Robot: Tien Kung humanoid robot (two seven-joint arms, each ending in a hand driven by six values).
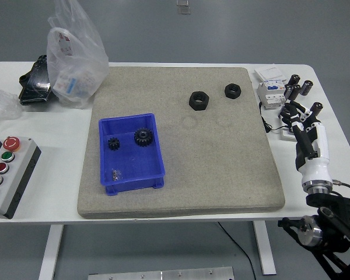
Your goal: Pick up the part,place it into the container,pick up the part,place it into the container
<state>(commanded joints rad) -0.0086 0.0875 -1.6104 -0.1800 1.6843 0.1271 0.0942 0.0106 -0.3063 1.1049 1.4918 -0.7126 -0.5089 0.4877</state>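
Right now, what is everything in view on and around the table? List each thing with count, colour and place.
Table: 1, white, under everything.
Mat: 1, beige, table centre.
Container: 1, blue, mat's left part.
Gears: 2, black, inside the container's far half.
Small metal bits: silvery, container's near corner; count unclear.
Hex nuts: 2, black, mat's far right.
Plastic bags: 2, clear, a large one far left and a crumpled one at the left edge.
Black object: 1, left of the large bag.
Button box: 1, grey with coloured buttons, near left edge.
Breaker module: 1, white, far right.
Cylinders: several, black, far right.
Right hand: white and black, over the table's right edge, fingers relaxed, holding nothing.
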